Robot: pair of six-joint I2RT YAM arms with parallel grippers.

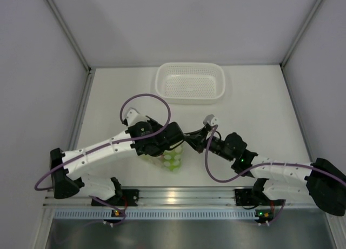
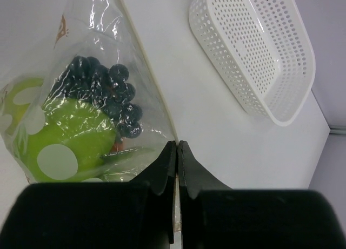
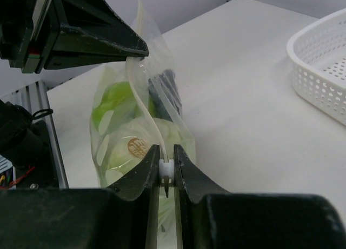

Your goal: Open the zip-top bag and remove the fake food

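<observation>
The clear zip-top bag [image 1: 172, 158] with white dots stands upright on the table between my arms. Inside it I see a green fruit [image 2: 70, 135], a dark grape bunch [image 2: 105, 95] and a pale green ball [image 3: 140, 146]. My left gripper [image 2: 177, 146] is shut on the bag's top edge at one end of the zip strip [image 2: 148, 65]. My right gripper [image 3: 167, 162] is shut on the white zip slider [image 3: 167, 169] at the other end. In the top view both grippers meet above the bag, the left [image 1: 175, 136] and the right [image 1: 190, 136].
A white perforated basket [image 1: 190, 82] stands at the back of the table, also in the left wrist view [image 2: 254, 49] and the right wrist view [image 3: 324, 65]. Grey walls enclose the table on three sides. A metal rail [image 1: 184, 197] runs along the near edge.
</observation>
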